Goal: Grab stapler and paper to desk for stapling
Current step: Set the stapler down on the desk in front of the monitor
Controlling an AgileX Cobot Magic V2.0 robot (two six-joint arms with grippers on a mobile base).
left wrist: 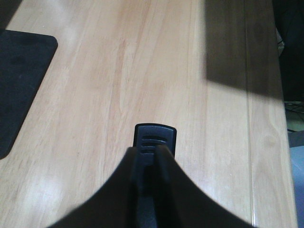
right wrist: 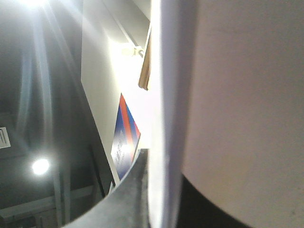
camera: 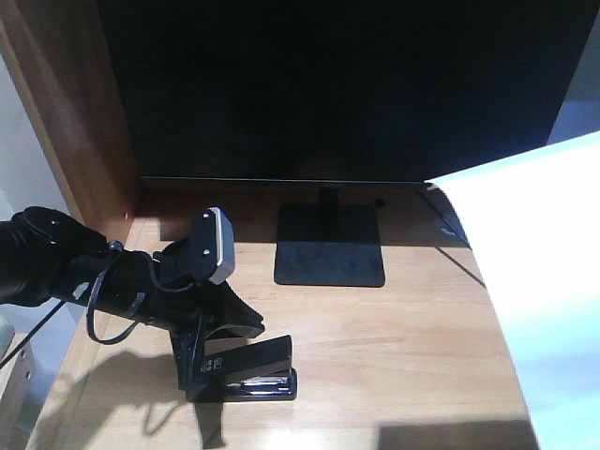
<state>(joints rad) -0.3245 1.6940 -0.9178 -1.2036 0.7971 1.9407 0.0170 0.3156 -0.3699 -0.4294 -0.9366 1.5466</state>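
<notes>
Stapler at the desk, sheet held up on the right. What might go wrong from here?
The paper, gripped at one edge by the right pincer, may sag, crease or slip while lowered. It could brush the monitor stand. The left pincer clamps the stapler; opening may nudge it across the desk.

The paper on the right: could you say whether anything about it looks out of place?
Yes: the paper is not lying on the desk; the right gripper pinches it, tilted in the air at the desk's right side.
</notes>
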